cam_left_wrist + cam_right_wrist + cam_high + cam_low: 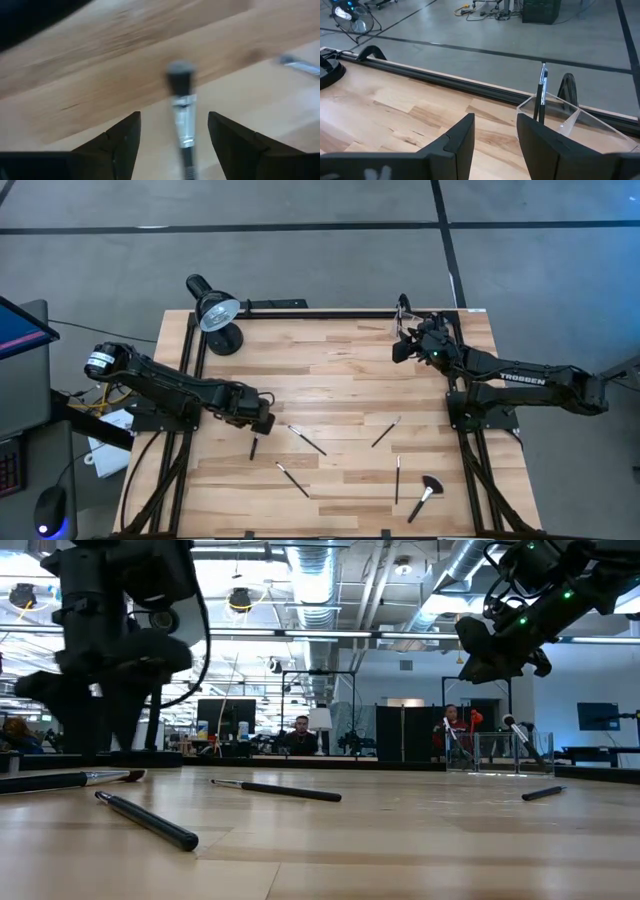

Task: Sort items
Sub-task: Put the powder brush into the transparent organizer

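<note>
Brushes lie scattered over the near half of my table [340, 380], and one of them sits right under my left gripper [258, 423]. In my left wrist view that short brush [181, 107] lies between my two fingers [122, 142], which stand wide apart on either side of its silver ferrule and touch nothing. I hold nothing yet on that side.

My right gripper [412, 340] hangs over the far right corner, just above the clear container [565, 117], where two brushes [540, 95] already stand upright. Its fingers are parted by a narrow gap and look empty.

The rest wait on the wood: a long dark brush [307, 440] just right of my left gripper, another [292, 479] nearer the front edge, one angled brush [386, 432] toward the right, an upright-lying one [397, 479] below it, and the fan brush [425, 495] at the near right.

My worry is the pinch. The handle is thin and round, and it lies along the gap rather than square across it, so closing off-centre could roll it aside or flick it toward its neighbour. Coming down too low would drive my fingertips into the wood; too high and I close on air. The ferrule also looks slick, so a light grip may let it slide out on the lift.
</note>
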Tool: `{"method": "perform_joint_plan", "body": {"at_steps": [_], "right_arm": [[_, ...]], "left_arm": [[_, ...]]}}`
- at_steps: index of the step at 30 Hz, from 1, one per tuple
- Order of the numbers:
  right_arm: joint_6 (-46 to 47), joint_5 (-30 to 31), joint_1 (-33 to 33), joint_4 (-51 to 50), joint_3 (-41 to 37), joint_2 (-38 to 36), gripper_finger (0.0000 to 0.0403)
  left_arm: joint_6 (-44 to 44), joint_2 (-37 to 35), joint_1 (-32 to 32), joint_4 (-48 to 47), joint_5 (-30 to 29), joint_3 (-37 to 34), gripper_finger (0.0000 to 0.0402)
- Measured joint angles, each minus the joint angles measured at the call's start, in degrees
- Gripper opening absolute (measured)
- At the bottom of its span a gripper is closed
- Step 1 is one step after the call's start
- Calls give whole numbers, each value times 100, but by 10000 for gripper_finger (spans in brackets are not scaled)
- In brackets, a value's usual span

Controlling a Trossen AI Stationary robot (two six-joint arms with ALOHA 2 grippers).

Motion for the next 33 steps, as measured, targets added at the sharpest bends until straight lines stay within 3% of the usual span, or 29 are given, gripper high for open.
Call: {"method": "perform_joint_plan", "body": {"at_steps": [7,15,33], "right_arm": [[0,2,0,0,0,0,136],[0,2,0,2,0,0,135],[0,2,0,0,0,0,133]], "left_arm": [[-2,123,0,142,-90,-1,213],[153,622,0,146,231,0,204],[221,664,-39,179,264,6,204]]}}
